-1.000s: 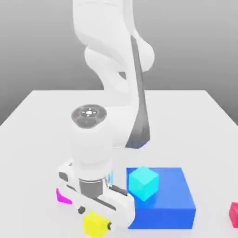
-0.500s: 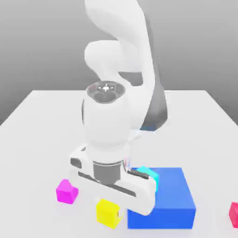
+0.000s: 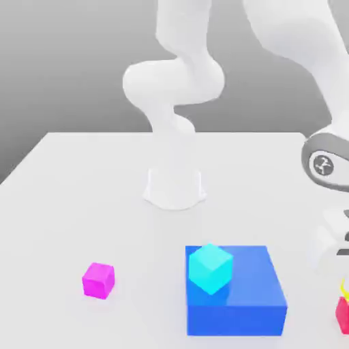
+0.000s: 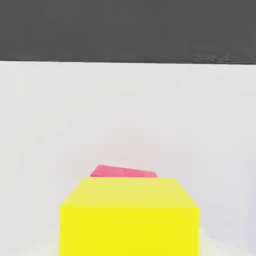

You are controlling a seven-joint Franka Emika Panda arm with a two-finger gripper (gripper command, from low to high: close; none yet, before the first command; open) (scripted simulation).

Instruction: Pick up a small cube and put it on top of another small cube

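Fingers: state cannot tell | yellow cube over crimson cube | white table

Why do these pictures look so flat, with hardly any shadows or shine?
Exterior view: even light, the blue block and cyan cube barely shaded. Hand view: the yellow cube looms up close, red cube behind it, no glare.

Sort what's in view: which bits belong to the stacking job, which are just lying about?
In the job:
- yellow cube
- crimson cube, just beyond the yellow one in the hand view

Lying about:
- cyan cube, sitting on the blue block
- magenta cube, alone on the table
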